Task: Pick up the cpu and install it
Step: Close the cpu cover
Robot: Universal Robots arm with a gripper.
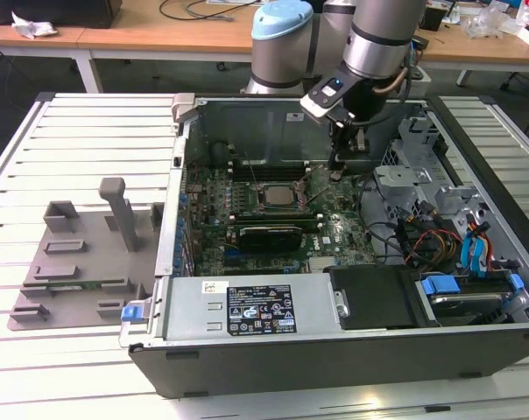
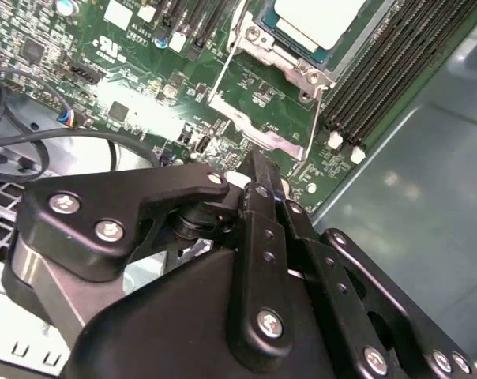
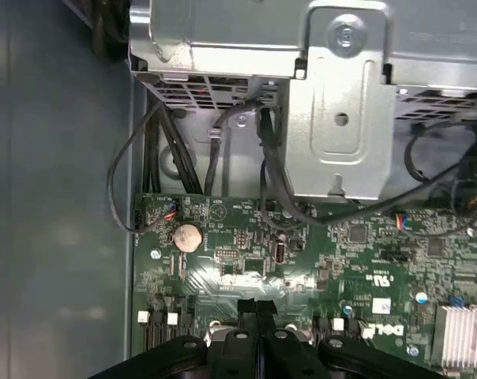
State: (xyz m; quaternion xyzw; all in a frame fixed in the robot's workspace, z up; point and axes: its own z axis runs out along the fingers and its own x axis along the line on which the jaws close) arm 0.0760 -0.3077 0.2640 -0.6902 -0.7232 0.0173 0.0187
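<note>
Lying in metal socket (image 2: pixel 258 39): flat silver square cpu (image 2: pixel 317 20).

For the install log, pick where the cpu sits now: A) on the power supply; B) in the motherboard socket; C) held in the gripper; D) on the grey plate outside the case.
B: in the second wrist view the cpu lies inside the socket frame, clear of the gripper.
</note>
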